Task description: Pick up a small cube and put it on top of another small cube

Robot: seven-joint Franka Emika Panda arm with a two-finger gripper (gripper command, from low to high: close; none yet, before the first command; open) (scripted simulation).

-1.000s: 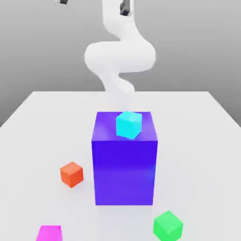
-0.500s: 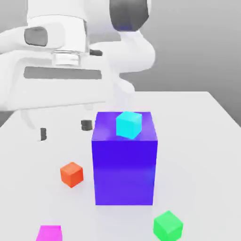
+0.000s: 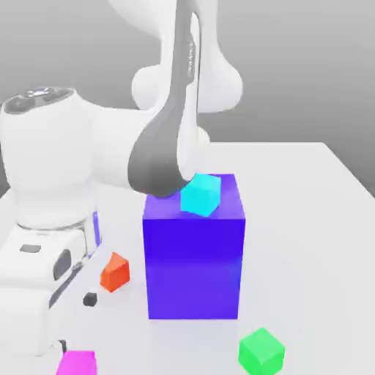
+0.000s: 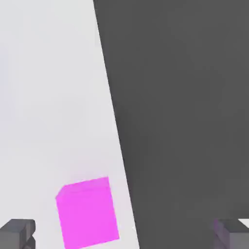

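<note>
So my gripper (image 3: 76,322) is spread wide, nothing in it. The magenta cube (image 4: 89,214) sits near my fingers, close to the table (image 4: 53,112) edge. Can't tell if I'm touching it. Green cube (image 3: 261,352)'s well apart from me, past the big blue block (image 3: 193,264).

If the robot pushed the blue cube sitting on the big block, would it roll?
The light-blue cube probably wouldn't roll, since its sides look flat. It might slide, as the big block's top looks smooth, and could drop off the edge.
</note>
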